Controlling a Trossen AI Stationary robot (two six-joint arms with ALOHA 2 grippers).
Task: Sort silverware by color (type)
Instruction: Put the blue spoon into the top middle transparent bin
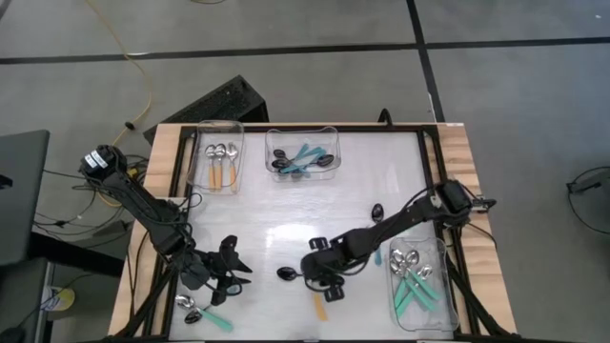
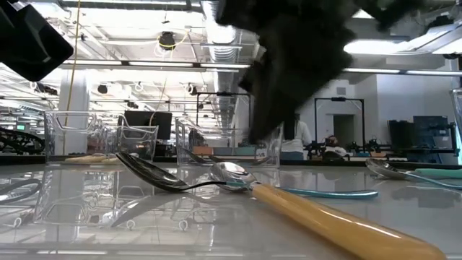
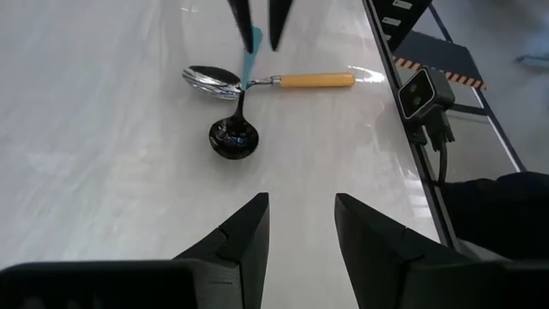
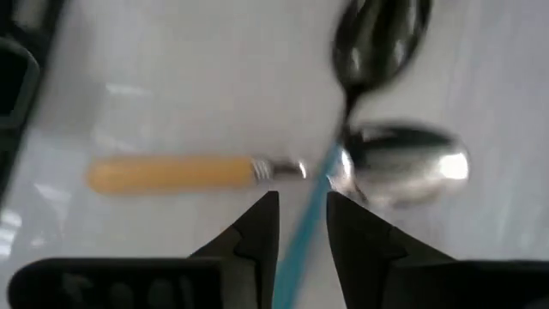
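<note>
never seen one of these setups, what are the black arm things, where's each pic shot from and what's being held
These are two robot arms at a table, each ending in a two-finger gripper. One picture looks straight down, one sits at table level, and two come from cameras on the wrists. The right gripper is low over a dark-bowled spoon with a blue handle, which runs between its slightly parted fingers and crosses an orange-handled spoon. It is not gripping that handle. The left gripper waits near the front left, open and empty. Clear bins hold spoons grouped by handle colour, with teal ones on the right.
</note>
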